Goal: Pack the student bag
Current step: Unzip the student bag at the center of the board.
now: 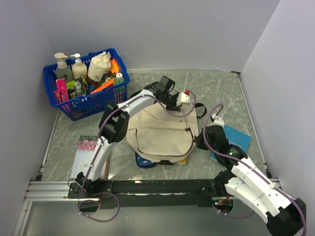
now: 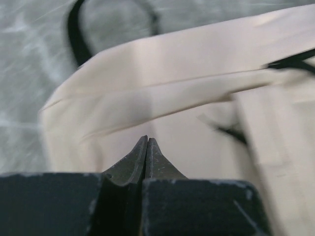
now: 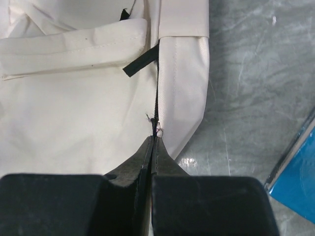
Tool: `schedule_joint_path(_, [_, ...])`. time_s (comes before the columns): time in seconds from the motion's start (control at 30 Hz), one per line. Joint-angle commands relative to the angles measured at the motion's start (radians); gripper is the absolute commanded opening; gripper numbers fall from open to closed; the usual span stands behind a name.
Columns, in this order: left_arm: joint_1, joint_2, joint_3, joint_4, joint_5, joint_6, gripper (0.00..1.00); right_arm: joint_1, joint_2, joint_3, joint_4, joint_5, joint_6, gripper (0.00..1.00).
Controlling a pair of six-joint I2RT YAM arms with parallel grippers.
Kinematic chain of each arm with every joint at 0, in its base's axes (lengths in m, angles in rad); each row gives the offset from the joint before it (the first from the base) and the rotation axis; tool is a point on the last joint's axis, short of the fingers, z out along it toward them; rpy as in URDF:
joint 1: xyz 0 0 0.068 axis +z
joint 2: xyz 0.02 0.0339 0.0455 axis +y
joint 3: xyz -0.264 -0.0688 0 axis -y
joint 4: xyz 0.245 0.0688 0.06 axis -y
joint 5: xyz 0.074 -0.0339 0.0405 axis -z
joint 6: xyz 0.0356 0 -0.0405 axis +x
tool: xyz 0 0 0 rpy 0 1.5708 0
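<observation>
The student bag (image 1: 162, 130) lies flat in the middle of the table, cream fabric with black straps. My left gripper (image 1: 183, 105) reaches over its far top edge. In the left wrist view that gripper (image 2: 147, 139) is shut, tips together just above the cream fabric (image 2: 197, 98); whether cloth is pinched I cannot tell. My right gripper (image 1: 203, 140) is at the bag's right side. In the right wrist view it (image 3: 154, 138) is shut by a small metal ring (image 3: 158, 130), at the near end of the zipper line (image 3: 156, 93).
A blue basket (image 1: 74, 105) with bottles and a small cloth pouch stands at the back left. A blue book (image 1: 238, 140) lies right of the bag, its corner (image 3: 295, 182) close to my right gripper. A flowered book (image 1: 86, 155) lies front left. Things poke out under the bag's near edge (image 1: 145, 161).
</observation>
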Motion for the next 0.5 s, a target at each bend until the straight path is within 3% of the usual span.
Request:
schedule_joint_path(0.0, [0.046, -0.045, 0.083, 0.094, -0.032, -0.107, 0.01, 0.004, -0.048, 0.029, -0.051, 0.004, 0.024, 0.00])
schedule_joint_path(0.1, [0.072, -0.074, 0.085, -0.044, 0.147, 0.020, 0.02, 0.003, -0.027, 0.030, -0.034, 0.008, 0.023, 0.00])
schedule_joint_path(0.2, [0.056, -0.152, -0.004, -0.175, 0.230, 0.224, 0.31, 0.003, 0.022, 0.046, -0.014, 0.005, 0.027, 0.00])
schedule_joint_path(0.3, [0.001, -0.178, -0.065, -0.311, 0.250, 0.399, 0.43, 0.004, 0.044, 0.043, 0.018, -0.001, 0.036, 0.00])
schedule_joint_path(0.33, [-0.009, -0.187, -0.079, -0.348, 0.272, 0.542, 0.47, 0.003, 0.044, 0.040, 0.026, -0.004, 0.041, 0.00])
schedule_joint_path(0.47, [-0.068, -0.154, -0.062, -0.440, 0.267, 0.660, 0.64, 0.003, 0.015, 0.030, 0.038, 0.005, 0.055, 0.00])
